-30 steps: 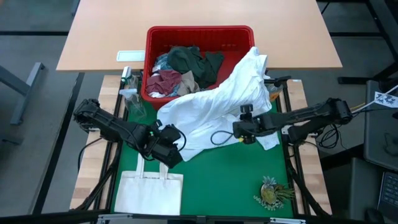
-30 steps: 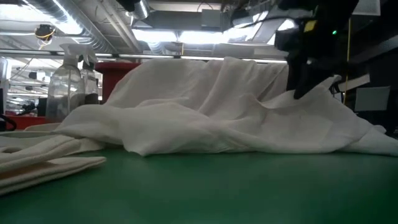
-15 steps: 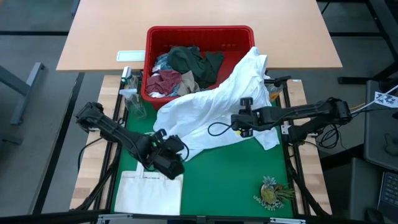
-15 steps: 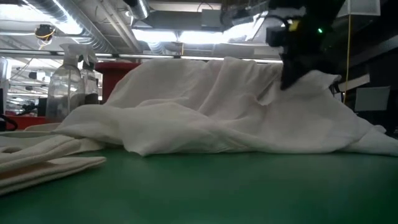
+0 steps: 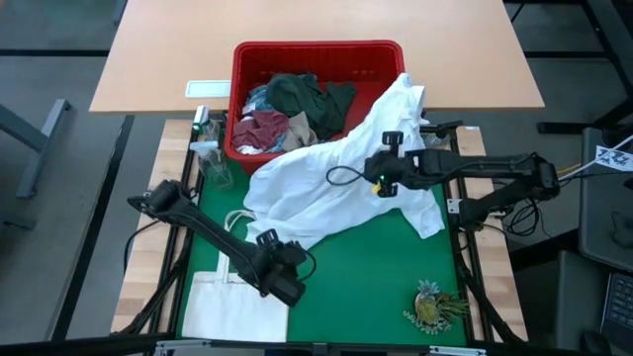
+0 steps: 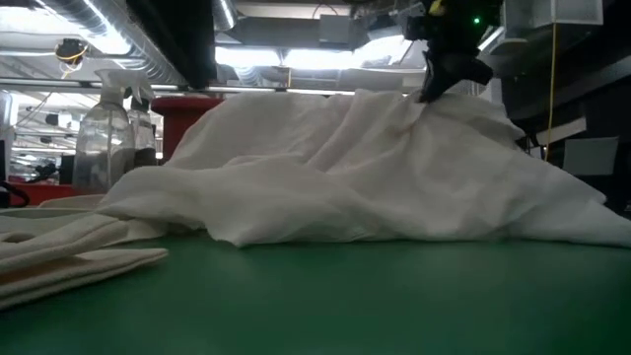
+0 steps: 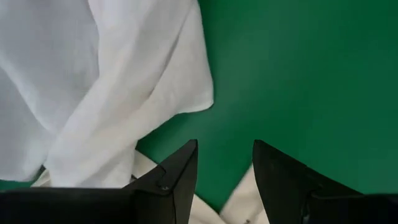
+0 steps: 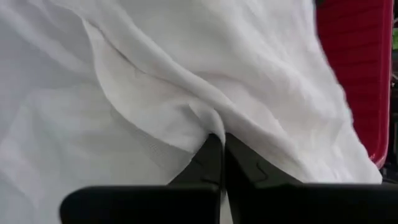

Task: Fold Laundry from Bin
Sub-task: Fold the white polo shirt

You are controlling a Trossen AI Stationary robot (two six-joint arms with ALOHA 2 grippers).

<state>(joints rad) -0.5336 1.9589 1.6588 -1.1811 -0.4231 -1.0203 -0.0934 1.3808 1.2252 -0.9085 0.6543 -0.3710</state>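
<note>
The red bin (image 5: pixel 381 61) stands at the far side of the green mat (image 5: pixel 366 277), with dark green (image 5: pixel 307 97) and maroon (image 5: pixel 262 129) laundry in it. A large white garment (image 5: pixel 326 183) hangs over the bin's near right corner and spreads onto the mat (image 6: pixel 325 177). My right gripper (image 5: pixel 381 183) is over the garment's middle, shut on it (image 8: pixel 221 149). My left gripper (image 5: pixel 289 287) hovers open over the mat's near left (image 7: pixel 225 168), beside the flat white tote bag (image 5: pixel 237 309). It touches nothing, and the garment's near edge (image 7: pixel 93 81) lies just beyond it. My right gripper pinches a raised fold of the white garment (image 8: pixel 208 121) between its two fingertips, near the garment's middle. The fingers slant down from the table's right. The cloth rises to a peak at the fingers (image 6: pixel 419 99), while its edges stay on the mat and the bin.
Two clear spray bottles (image 5: pixel 208 148) stand at the mat's far left, next to the bin. A small pineapple toy (image 5: pixel 435 307) lies near the front right corner. A light wooden table (image 5: pixel 316 30) stretches behind the bin. Bare green mat lies between the garment and the front edge.
My right gripper has risen and gone toward the bin, and the white cloth under it has been drawn up into a peak, its edges staying down. My left gripper has moved down and toward the table's near edge, off the garment and next to the tote bag.
</note>
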